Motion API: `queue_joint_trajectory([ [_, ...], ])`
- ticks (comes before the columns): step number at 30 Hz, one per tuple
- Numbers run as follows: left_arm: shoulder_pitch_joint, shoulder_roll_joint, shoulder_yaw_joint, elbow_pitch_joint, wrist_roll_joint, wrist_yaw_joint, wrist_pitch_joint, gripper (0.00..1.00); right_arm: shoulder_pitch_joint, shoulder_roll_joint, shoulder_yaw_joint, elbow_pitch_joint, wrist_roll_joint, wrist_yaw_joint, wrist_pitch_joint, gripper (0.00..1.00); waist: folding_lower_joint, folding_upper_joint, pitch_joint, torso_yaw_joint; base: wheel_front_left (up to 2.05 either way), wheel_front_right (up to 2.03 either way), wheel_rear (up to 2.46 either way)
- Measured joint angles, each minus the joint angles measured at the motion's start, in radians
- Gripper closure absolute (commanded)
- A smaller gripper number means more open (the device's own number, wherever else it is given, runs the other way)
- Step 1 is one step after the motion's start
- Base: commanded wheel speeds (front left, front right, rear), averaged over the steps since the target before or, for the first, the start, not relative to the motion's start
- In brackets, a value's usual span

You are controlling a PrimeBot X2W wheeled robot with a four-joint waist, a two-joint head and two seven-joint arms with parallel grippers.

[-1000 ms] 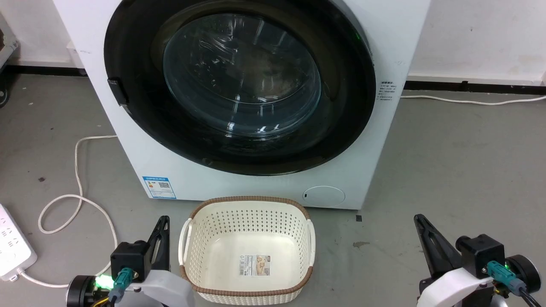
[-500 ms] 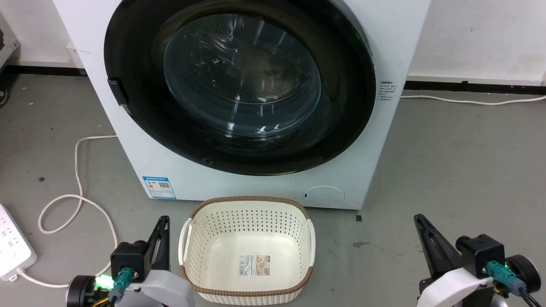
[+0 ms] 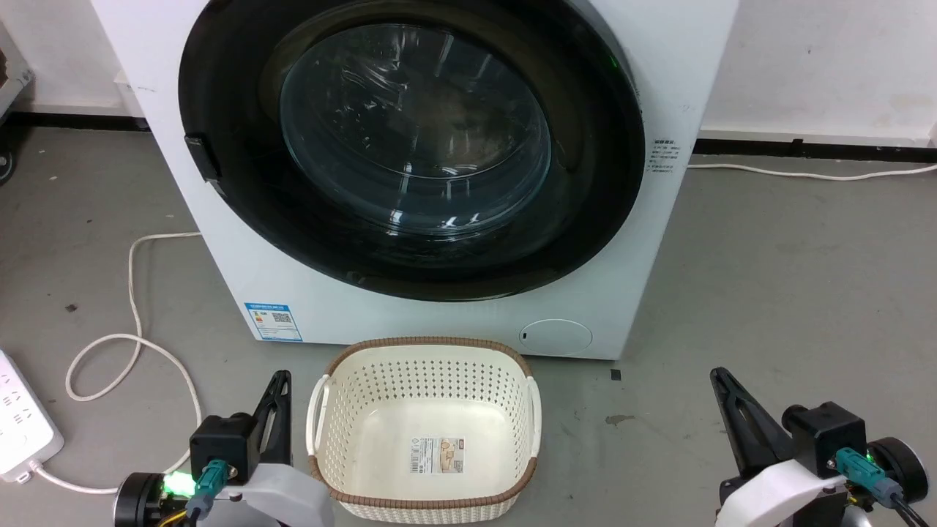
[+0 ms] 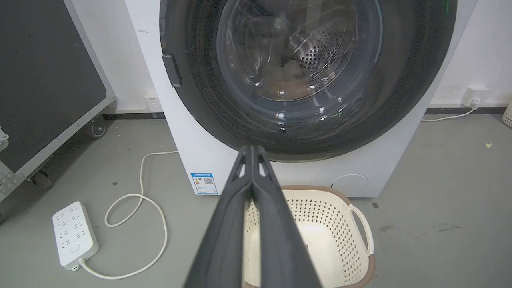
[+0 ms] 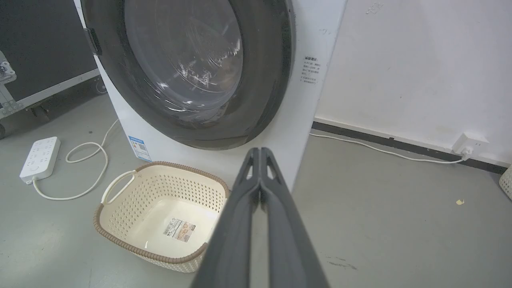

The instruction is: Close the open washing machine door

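The washing machine door [image 3: 413, 132] is a large round black-rimmed disc with a bulging glass centre, and it lies flat against the white washer front [image 3: 439, 322]. Its dark latch tab [image 3: 201, 156] sits on the left rim. Through the glass in the left wrist view, the door [image 4: 300, 60] shows the steel drum and a brownish lump inside. The door [image 5: 184, 60] looks flush with the front in the right wrist view too. My left gripper [image 3: 280, 380] rests low at the left, shut and empty, well short of the washer. My right gripper [image 3: 721, 377] is low at the right, also shut and empty.
A cream perforated basket [image 3: 428, 341] with a brown rim stands on the grey floor right before the washer, between my grippers. A white power strip [image 3: 22, 417] and its looping cable [image 3: 132, 293] lie to the left. A black wheeled case [image 4: 40, 80] stands further left.
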Motion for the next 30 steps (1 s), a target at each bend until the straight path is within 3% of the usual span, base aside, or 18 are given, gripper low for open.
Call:
queue_joint_trajectory([
  [30,0.000,0.000,0.000,0.000,0.000,0.000,0.000,1.00,0.000,0.000,0.000,0.000,0.000,0.000,0.000,1.00,0.0000,0.0000,0.000,0.000,0.00,0.00,0.00],
])
